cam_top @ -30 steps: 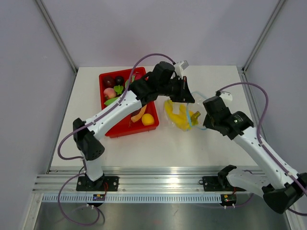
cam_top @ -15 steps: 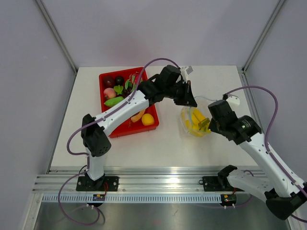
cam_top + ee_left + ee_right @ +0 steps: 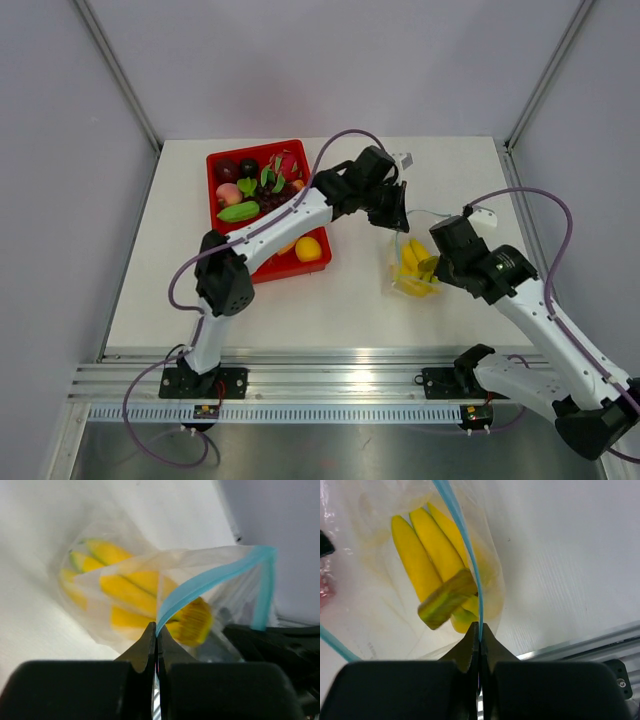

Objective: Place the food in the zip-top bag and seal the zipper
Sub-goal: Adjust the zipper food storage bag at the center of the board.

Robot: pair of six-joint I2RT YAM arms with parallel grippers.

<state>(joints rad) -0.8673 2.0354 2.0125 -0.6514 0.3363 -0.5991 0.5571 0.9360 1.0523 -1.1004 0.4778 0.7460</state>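
Observation:
The clear zip-top bag (image 3: 412, 262) hangs between my two grippers right of the red tray, mouth held open, with the yellow banana bunch (image 3: 411, 260) inside. My left gripper (image 3: 396, 215) is shut on the blue zipper strip (image 3: 200, 587) at the bag's far edge. My right gripper (image 3: 432, 264) is shut on the zipper strip (image 3: 462, 540) at the near edge. The bananas show through the bag in both the left wrist view (image 3: 125, 592) and the right wrist view (image 3: 427, 560). The other food (image 3: 262, 180) lies in the tray: dark red fruits, green pieces, a peach, and a yellow-orange citrus (image 3: 308, 248).
The red tray (image 3: 222, 160) stands at the back left of the white table. The left arm reaches over the tray's right side. A metal rail (image 3: 340, 385) runs along the table's near edge, with walls at the left, right and back.
Both grippers have moved slightly nearer, and the bananas have swung to the right, away from the tray. The bag still hangs between the grippers.

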